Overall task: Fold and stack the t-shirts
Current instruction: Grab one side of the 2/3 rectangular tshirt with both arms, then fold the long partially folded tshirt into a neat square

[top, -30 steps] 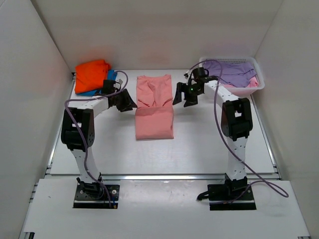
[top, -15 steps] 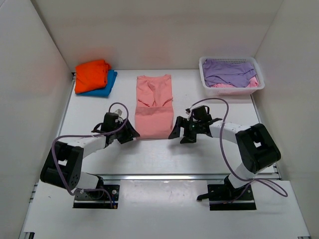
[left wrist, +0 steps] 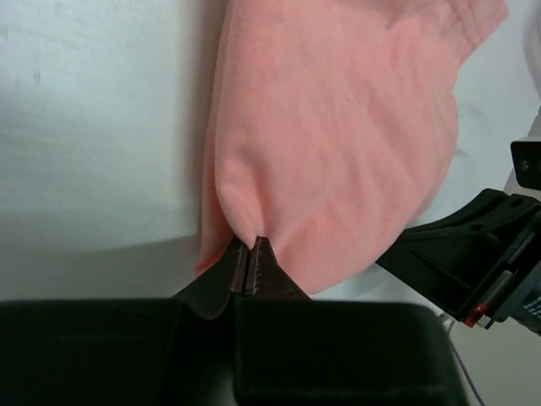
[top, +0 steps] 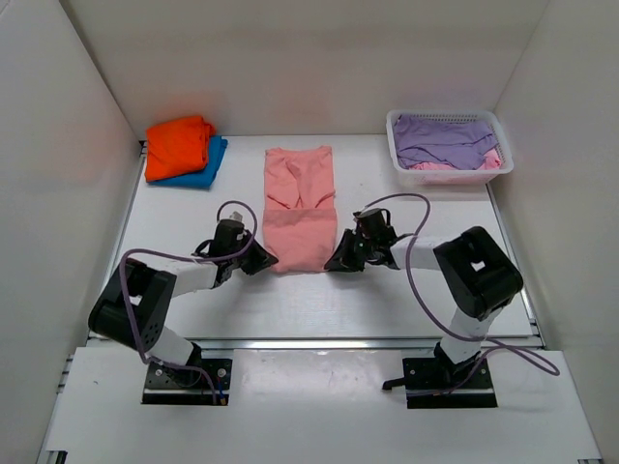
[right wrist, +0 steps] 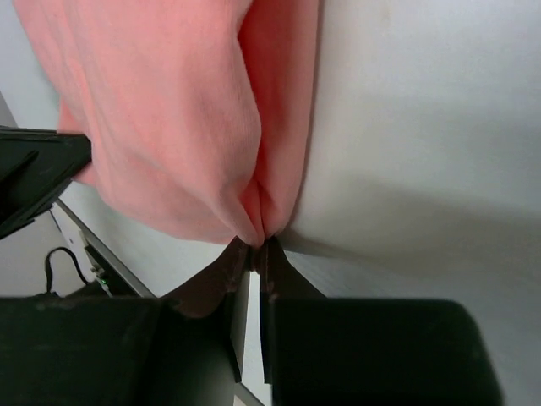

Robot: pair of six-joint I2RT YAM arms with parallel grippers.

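Observation:
A salmon-pink t-shirt (top: 300,208) lies part-folded in a long strip at the table's middle. My left gripper (top: 263,259) is shut on its near left corner, and the pinched cloth (left wrist: 330,144) bunches at the fingertips in the left wrist view. At the near right corner my right gripper (top: 338,259) is shut on the same shirt (right wrist: 177,110), with a fold of cloth nipped between its tips. A folded orange t-shirt (top: 178,145) rests on a blue one (top: 205,162) at the back left. A lavender-purple shirt (top: 443,140) fills the basket.
The white mesh basket (top: 400,170) stands at the back right, with some pink cloth (top: 435,165) under the purple. White walls enclose the table on three sides. Both arms lie low over the table's near half, cables looping above them.
Both arms came down from beside the shirt's middle to its near corners. Both grippers, open before, have shut on the salmon-pink cloth.

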